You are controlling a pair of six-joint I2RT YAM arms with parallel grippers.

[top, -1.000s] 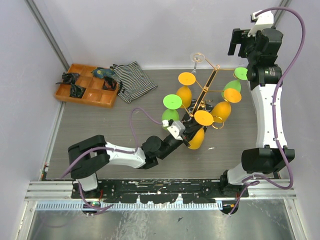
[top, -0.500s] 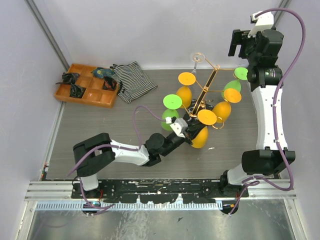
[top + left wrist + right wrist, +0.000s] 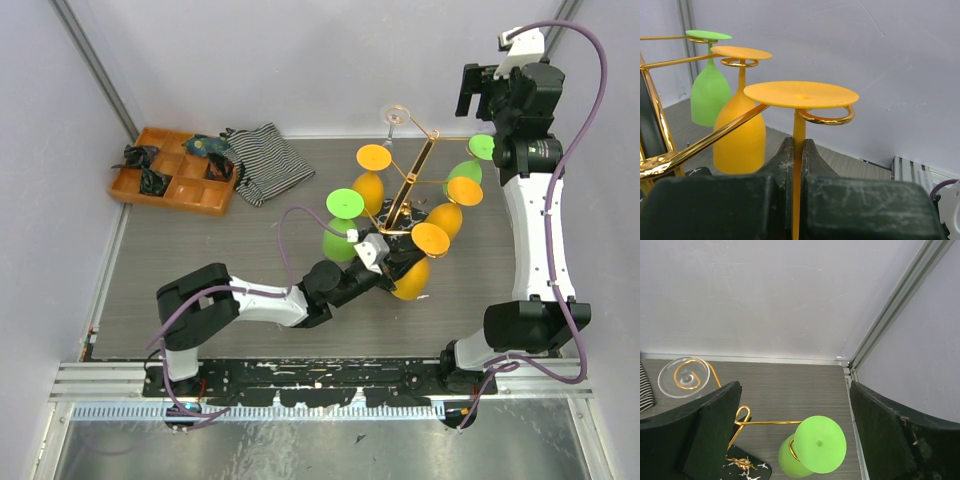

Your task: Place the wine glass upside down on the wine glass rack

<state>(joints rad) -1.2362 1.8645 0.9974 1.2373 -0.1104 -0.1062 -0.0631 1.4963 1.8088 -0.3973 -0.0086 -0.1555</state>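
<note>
Our left gripper (image 3: 799, 156) is clamped on the thin stem of the orange wine glass (image 3: 801, 94), which is upside down, with its bowl low and its round foot on top. The foot sits just above a curled gold loop (image 3: 832, 118) at the end of one arm of the wine glass rack (image 3: 417, 170); we cannot tell whether it rests on the loop.

From above, we see an orange tray (image 3: 175, 203) at far left with dark odds and ends in its compartments. A striped cloth (image 3: 265, 160) touches its right end. Near the middle, the left arm (image 3: 250, 300) reaches low over the table (image 3: 200, 250) to the near side of the rack.

Other glasses hang upside down there: a green glass (image 3: 340, 238) just left of our gripper, orange glasses (image 3: 369, 187) around the slanted stem, and a clear glass (image 3: 684, 376) at the far tip. At right, our right gripper (image 3: 794, 386) hovers high, fingers spread wide apart, above a second green glass (image 3: 815, 445).
</note>
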